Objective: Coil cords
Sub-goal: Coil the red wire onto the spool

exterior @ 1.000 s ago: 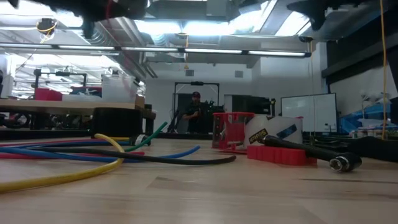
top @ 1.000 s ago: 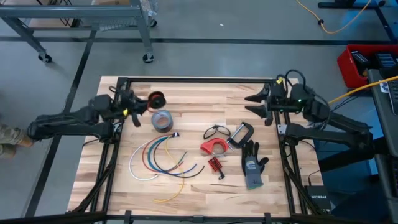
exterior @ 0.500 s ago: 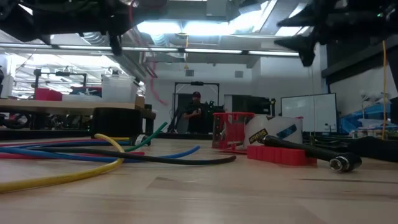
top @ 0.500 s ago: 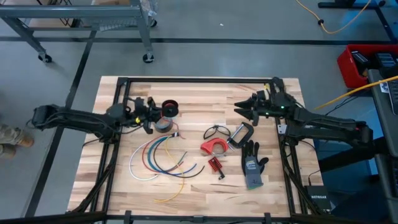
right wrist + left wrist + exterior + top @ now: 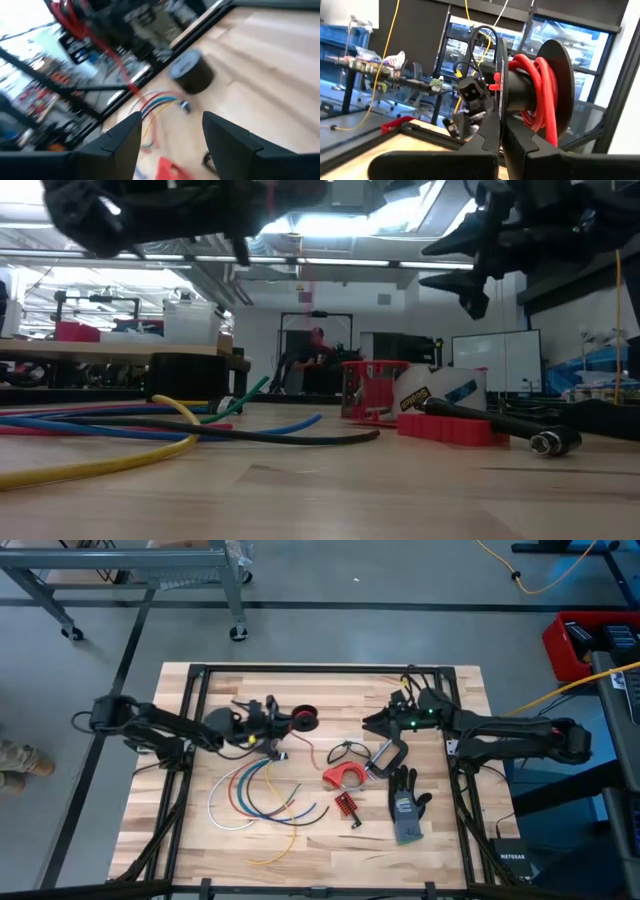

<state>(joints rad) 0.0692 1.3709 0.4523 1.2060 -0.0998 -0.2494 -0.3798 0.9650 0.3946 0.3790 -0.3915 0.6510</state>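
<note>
My left gripper hangs above the table's middle, shut on a black spool wound with red cord. A strand of that red cord trails down from the spool. My right gripper is open and empty, a short way right of the spool, its fingers pointing at it; it shows high up in the low view. Loose white, red, blue, green and yellow cords lie in curved arcs on the table below my left arm, and also show in the low view. My left gripper pinches the spool's near flange at its rim between its two fingers. The fingers come about level from the table's left. The spool is lifted clear of the table, its axis roughly level, with the red cord wound on its core.
A grey tape roll stands partly under my left arm. Right of the cords lie safety glasses, a clamp, a red tape dispenser, a small red part and a grey-black glove. A black frame edges the table.
My left gripper has carried the spool toward the table's right, from the left part to near the middle. My right gripper has gone toward the table's left and down, closing on the spool. The loose cords have stayed where they were.
</note>
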